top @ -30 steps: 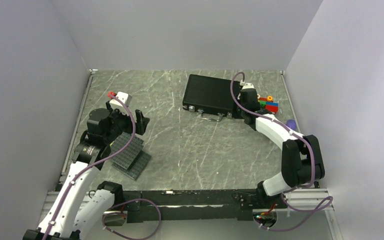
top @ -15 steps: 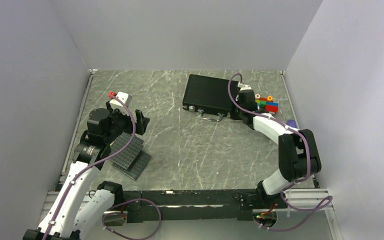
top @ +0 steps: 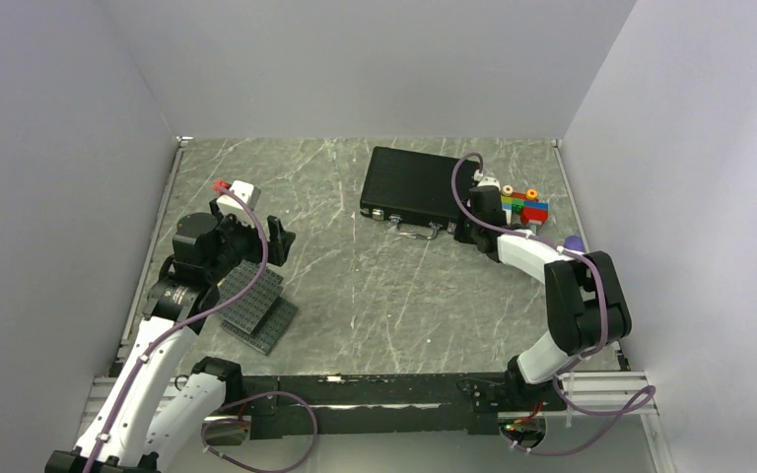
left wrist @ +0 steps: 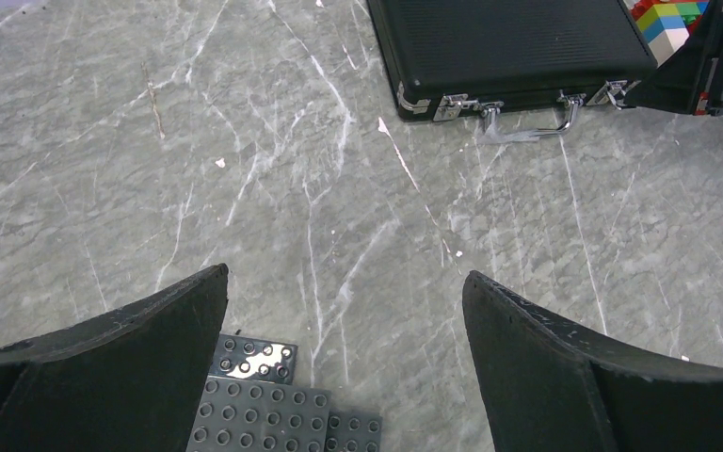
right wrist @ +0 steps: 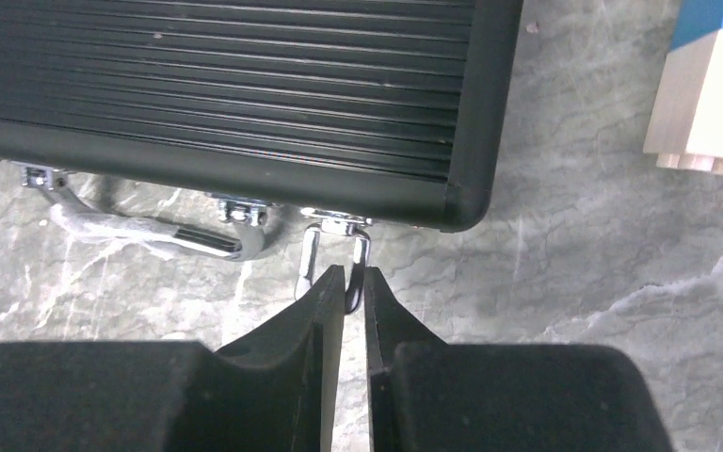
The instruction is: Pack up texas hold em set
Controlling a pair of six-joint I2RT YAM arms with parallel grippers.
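The right gripper [right wrist: 345, 281] is closed narrow on the wire loop of the right latch [right wrist: 336, 223] of the black briefcase [right wrist: 226, 85], which lies shut at the back of the worktop [top: 355, 286], a little right of centre. The step in hand looks like fastening the latches; next, the loop probably must be pressed flat against the case. The left gripper [left wrist: 344, 278] hangs wide open, well apart.

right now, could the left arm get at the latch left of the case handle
Probably yes: only bare marble table lies between the open left end effector and that latch on the black case, so nothing blocks it. It looks a long stretch, though.
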